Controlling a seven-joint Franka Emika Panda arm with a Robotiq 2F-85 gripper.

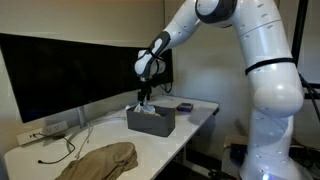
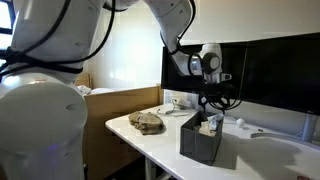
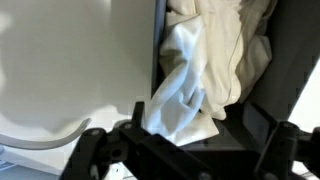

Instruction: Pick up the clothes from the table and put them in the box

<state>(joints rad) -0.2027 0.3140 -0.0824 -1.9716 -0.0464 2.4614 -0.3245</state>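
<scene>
Tabletop (image 1: 105,132): long, white, flat and smooth, and it carries everything. We fix all places from the box.

Monitor (image 1: 70,75): wide, black and glossy, standing behind the box along the far edge.

Box (image 1: 152,122): dark grey and rectangular, with straight rigid walls and an open top.

Tan garment (image 1: 100,160): lies on the tabletop well apart from the box, out toward the end away from the robot's base. It is a low crumpled mound of matte cloth with an irregular outline. It is not yet in the box.

White garment (image 3: 200,70): inside the box. It is cream to white, bunched in soft folds, with one flap lying against the box's wall.

End effector (image 1: 143,100): hangs directly over the box with its fingers spread wide and nothing between them. In the wrist view the dark fingers flank the white garment without pinching it.

Handling, in our judgement:
- Both pieces are light, limp and not fragile, and they will drape and trail when lifted.
- For the tan garment we would pinch a raised fold near the middle of the mound, so the ends hang evenly and clear the box's rim.
- An edge grip would probably drag a long tail.
- The smooth tabletop gives little friction, so the cloth may slide as the fingers close. We would press down into the fold first.
</scene>
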